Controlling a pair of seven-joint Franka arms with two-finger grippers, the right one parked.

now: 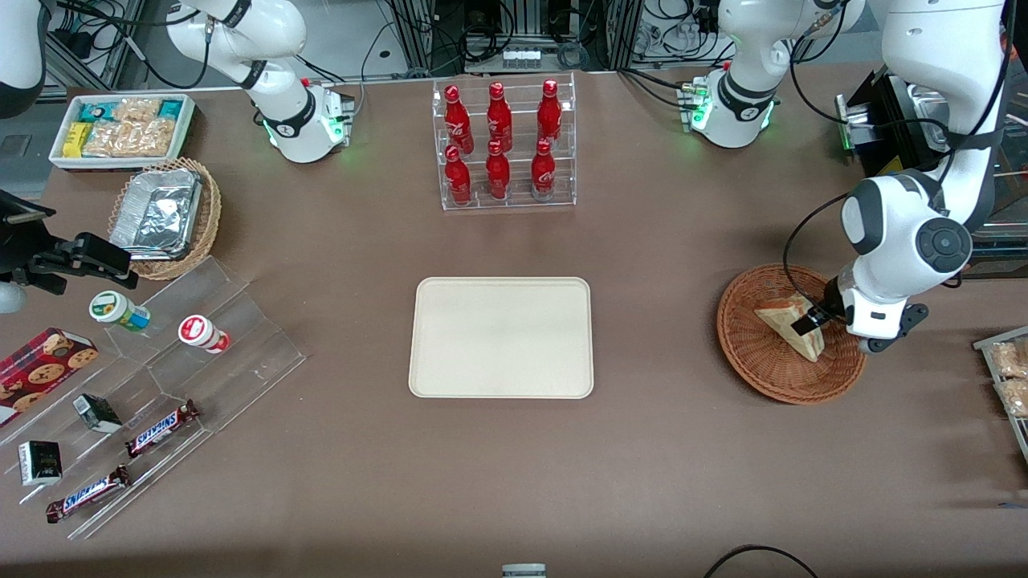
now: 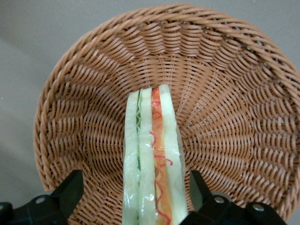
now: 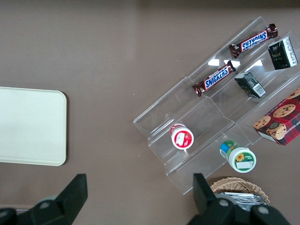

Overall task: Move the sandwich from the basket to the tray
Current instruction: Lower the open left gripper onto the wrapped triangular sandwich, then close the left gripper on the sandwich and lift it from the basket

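Brown table (image 1: 683, 449) with snack displays toward the parked arm's end, a rack of red bottles (image 1: 502, 144) farther from the front camera, and the cream tray (image 1: 502, 337) bare in the middle. Sandwich (image 1: 793, 325) sits in the reddish-brown basket (image 1: 763, 369) toward the working arm's end, standing on edge and well apart from the tray. Gripper (image 1: 811, 321) is above the basket, fingers (image 2: 70, 190) spread and straddling the wedge, one on each bread face. In the wrist view there's a clear gap on one side, while the other finger looks close to or just touching the wrap; no squeeze showing yet. Handling guess: light, soft bread in shiny clear film (image 2: 178, 154), so it'll compress easily and the film may be slippery. Best hold is across the two flat bread faces near the middle of the wedge, not on the cut edge with the red and green filling (image 2: 157, 140). Close gently: too hard and it squashes, too light and it could slide out or pivot on the lift. Not yet lifted; the transfer to the tray is all ahead.
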